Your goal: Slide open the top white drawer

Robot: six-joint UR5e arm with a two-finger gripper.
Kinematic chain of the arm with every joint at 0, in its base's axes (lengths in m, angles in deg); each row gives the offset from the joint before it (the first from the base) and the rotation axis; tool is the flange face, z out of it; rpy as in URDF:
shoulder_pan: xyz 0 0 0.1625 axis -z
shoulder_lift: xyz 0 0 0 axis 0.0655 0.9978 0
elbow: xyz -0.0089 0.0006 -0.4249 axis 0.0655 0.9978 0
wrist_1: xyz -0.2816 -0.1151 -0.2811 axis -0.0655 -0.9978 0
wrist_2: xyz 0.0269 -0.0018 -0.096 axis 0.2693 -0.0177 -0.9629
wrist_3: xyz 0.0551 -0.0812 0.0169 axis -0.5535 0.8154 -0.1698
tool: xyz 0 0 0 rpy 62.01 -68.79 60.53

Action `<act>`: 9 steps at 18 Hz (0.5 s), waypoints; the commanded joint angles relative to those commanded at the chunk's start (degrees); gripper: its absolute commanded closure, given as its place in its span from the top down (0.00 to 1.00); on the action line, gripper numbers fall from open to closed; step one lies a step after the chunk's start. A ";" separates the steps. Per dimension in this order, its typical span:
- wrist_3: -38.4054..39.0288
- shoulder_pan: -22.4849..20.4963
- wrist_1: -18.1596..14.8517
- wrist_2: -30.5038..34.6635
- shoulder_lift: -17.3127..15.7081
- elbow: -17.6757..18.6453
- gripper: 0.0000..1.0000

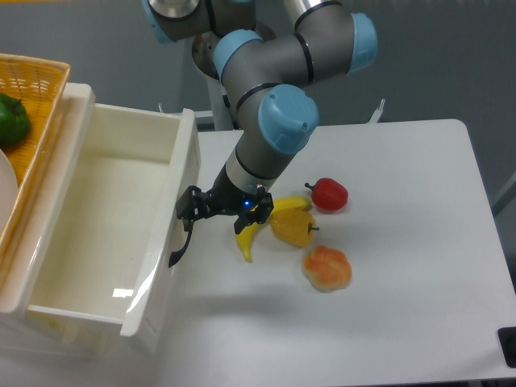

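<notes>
The top white drawer (184, 173) stands pulled far out from the unit at the left, and its deep glossy inside holds nothing. Its curved black handle (177, 251) hangs on the panelled front, which faces right. My gripper (190, 218) reaches in from the right at the handle's upper end. Its black fingers are wide open at that end, right against the drawer front.
A yellow wicker basket (40, 89) with a green pepper (12, 119) sits on top of the unit at the far left. On the white table just right of my gripper lie a banana (250, 235), a yellow pepper (293, 227), a red pepper (327, 193) and an orange-brown bread roll.
</notes>
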 joint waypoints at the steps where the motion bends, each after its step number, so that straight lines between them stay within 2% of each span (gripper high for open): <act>1: 0.00 -0.18 0.09 0.26 -0.09 -0.17 1.00; 5: -0.26 -1.85 0.53 0.35 -0.18 -0.53 1.00; 9: -6.50 -2.64 0.44 4.55 -0.18 -0.53 1.00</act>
